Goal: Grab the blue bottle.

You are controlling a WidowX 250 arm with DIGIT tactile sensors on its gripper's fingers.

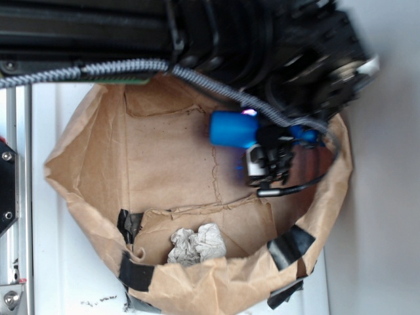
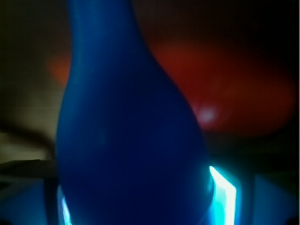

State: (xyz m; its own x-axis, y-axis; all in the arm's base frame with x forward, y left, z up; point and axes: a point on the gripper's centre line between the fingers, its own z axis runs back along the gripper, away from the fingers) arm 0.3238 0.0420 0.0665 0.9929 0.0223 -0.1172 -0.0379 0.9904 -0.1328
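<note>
Currently the bottle is seen lying sideways inside the brown paper bag, gripper placed across its wider part; fingers appear clenched on the bottle; in the wrist view the bottle fills the frame, an orange-red blur behind it; crumpled paper is seen lower in the bag; the bag rests on the white worktop.

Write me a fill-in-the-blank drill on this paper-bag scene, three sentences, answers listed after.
1. The end effector is at a bottle whose color is ____.
2. The bottle sits inside a brown ____ bag.
3. Near the bag's lower edge in the exterior view lies a crumpled wad that is ____ in color.

Missing words: blue; paper; white
</note>
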